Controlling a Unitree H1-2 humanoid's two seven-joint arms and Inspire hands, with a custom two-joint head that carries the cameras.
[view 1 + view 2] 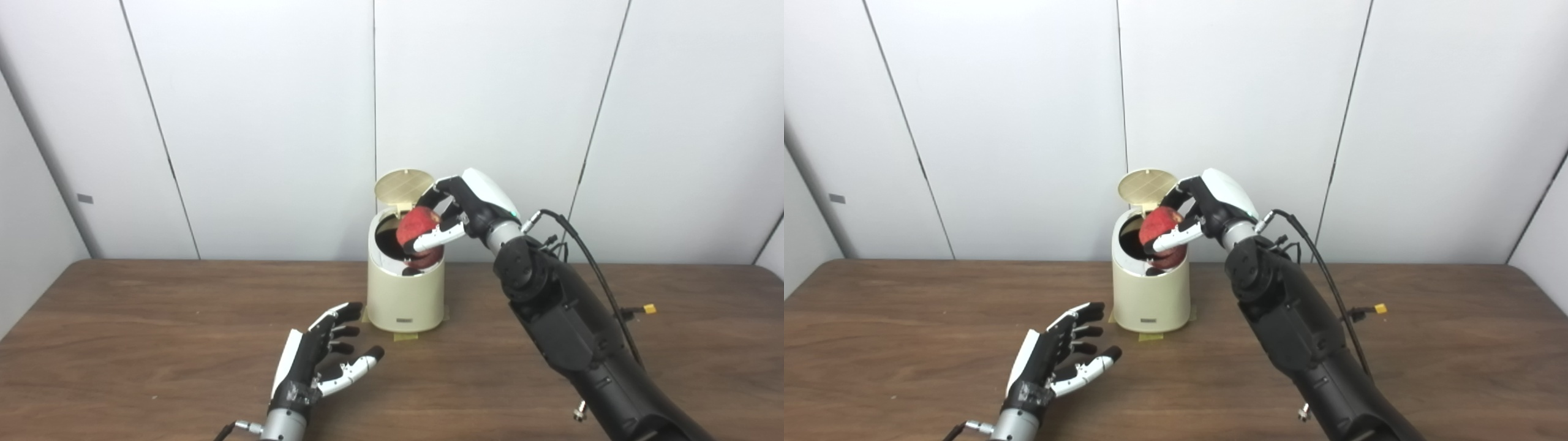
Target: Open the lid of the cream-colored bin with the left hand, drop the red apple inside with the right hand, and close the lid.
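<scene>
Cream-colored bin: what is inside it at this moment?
The bin shows a dark interior through its opening, lid raised. The red apple sits over the opening, gripped by the right hand. The bottom is hidden.

bin [405,294] mouth's plugged by the right hand [467,208] and apple [418,225]; lid [404,185] blocks behind; left of the bin's wide open

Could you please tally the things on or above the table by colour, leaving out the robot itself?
Cream-colored: 1, the bin with its lid up
Red: 1, the apple held over the opening
Total: 2
</scene>
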